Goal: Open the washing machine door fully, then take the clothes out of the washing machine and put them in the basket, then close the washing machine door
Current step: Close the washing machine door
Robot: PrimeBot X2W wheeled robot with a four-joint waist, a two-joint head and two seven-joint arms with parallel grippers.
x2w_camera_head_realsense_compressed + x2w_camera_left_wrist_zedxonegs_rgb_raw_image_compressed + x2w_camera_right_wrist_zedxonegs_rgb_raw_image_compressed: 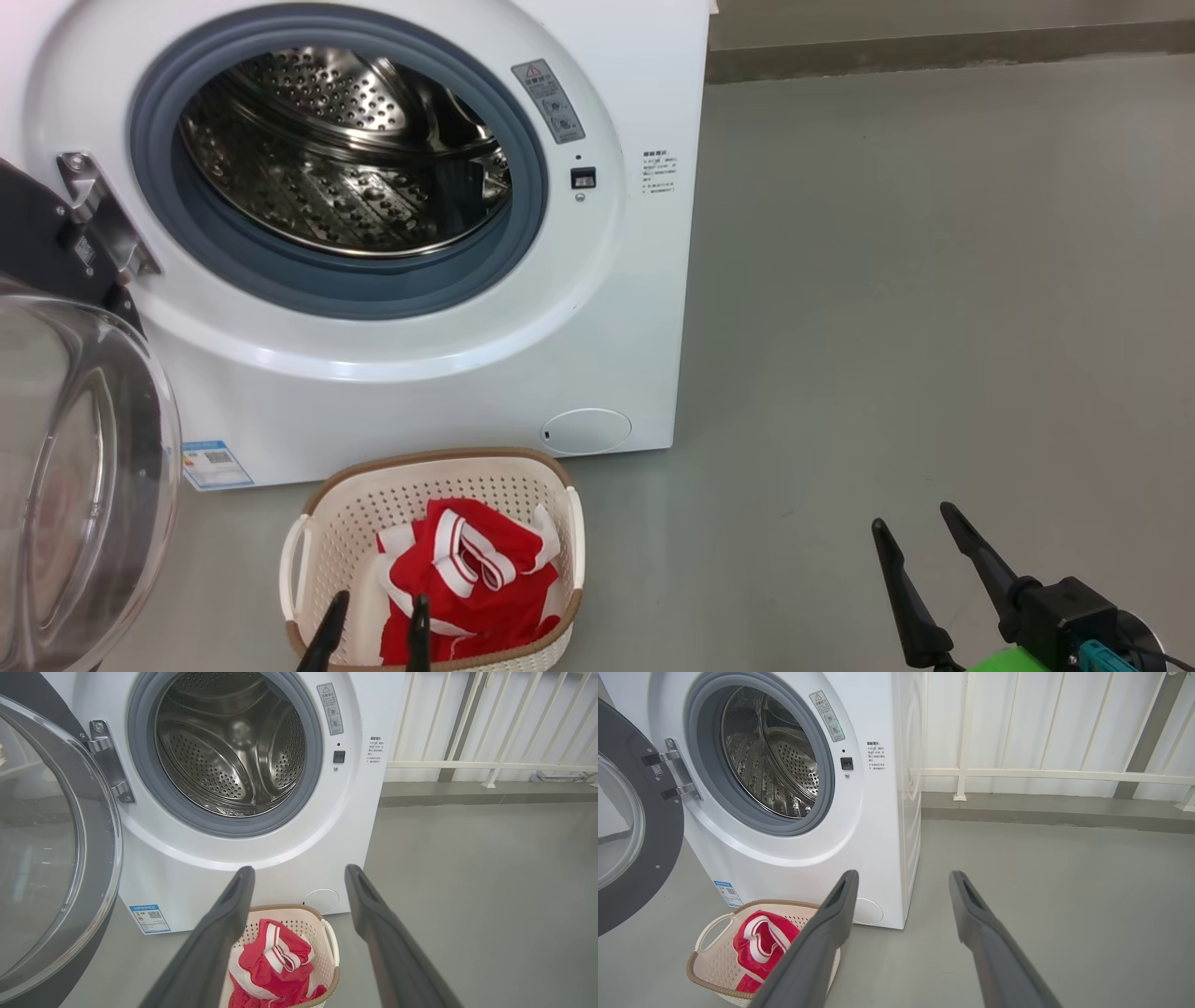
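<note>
Left gripper (pixel 378 602) fingers spread, holding nothing, low over the basket (pixel 439 457) | right gripper (pixel 913 518) fingers spread, holding nothing, over the floor (pixel 934 280) | clothes (pixel 467 569) lying in the basket before the washing machine (pixel 635 280) | washing machine door (pixel 84 467) swung wide.

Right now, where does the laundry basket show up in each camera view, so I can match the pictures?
Head view: basket at the bottom, left of centre, before the washing machine.
Left wrist view: basket at bottom centre.
Right wrist view: basket at bottom left.
Shared landmark: the blue label on the machine's lower corner, up and left of the basket each time.
</note>
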